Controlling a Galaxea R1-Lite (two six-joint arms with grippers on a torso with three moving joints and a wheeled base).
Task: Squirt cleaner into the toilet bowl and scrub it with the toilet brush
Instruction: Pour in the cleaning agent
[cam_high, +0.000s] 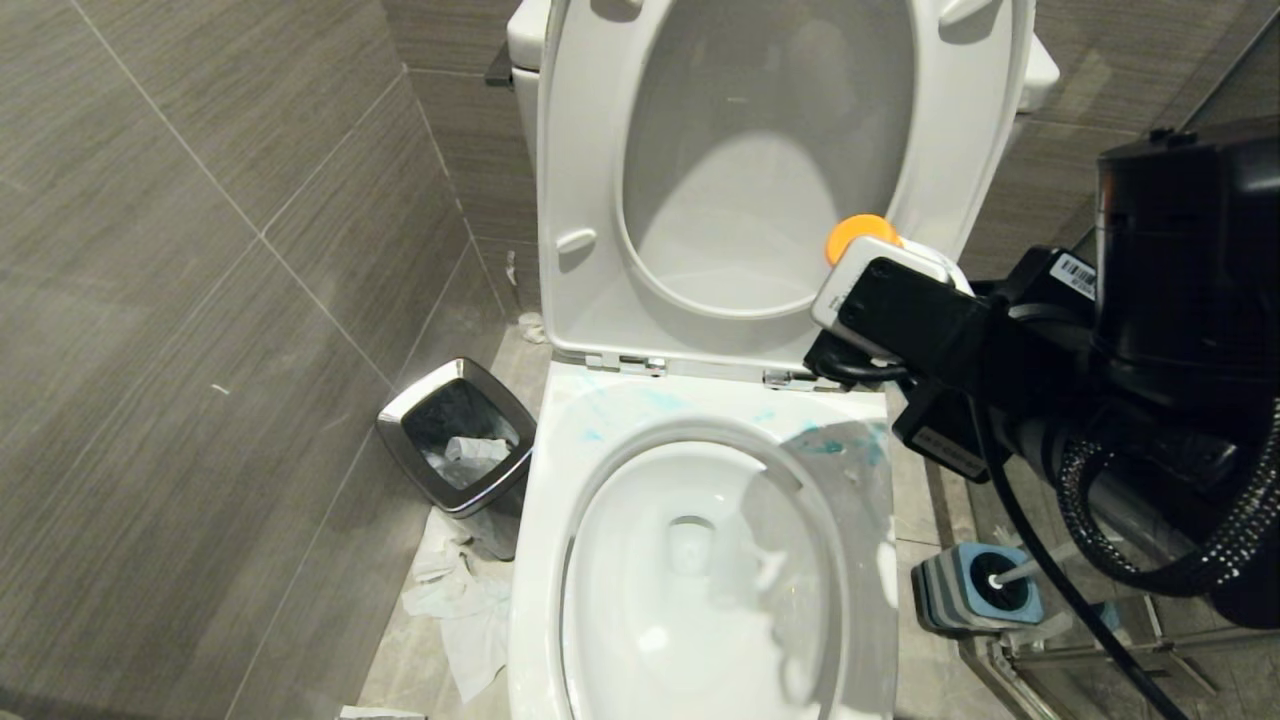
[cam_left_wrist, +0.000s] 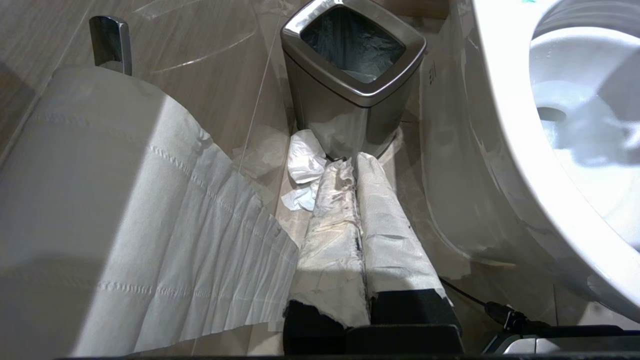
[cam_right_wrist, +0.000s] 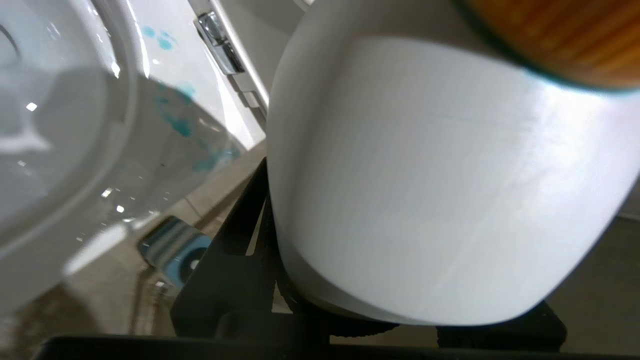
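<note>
Head view: my right gripper clamps the cleaner, its orange cap and part of its white body showing, above the toilet bowl; toilet brush sits in its holder, handle mostly hidden. Left wrist: my left gripper, paper-wrapped, fingers pressed together beside the trash bin. Right wrist: bottle fills view, label hidden.

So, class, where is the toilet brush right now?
In the head view, the brush stands in its blue holder on the floor, right of the toilet bowl.
</note>
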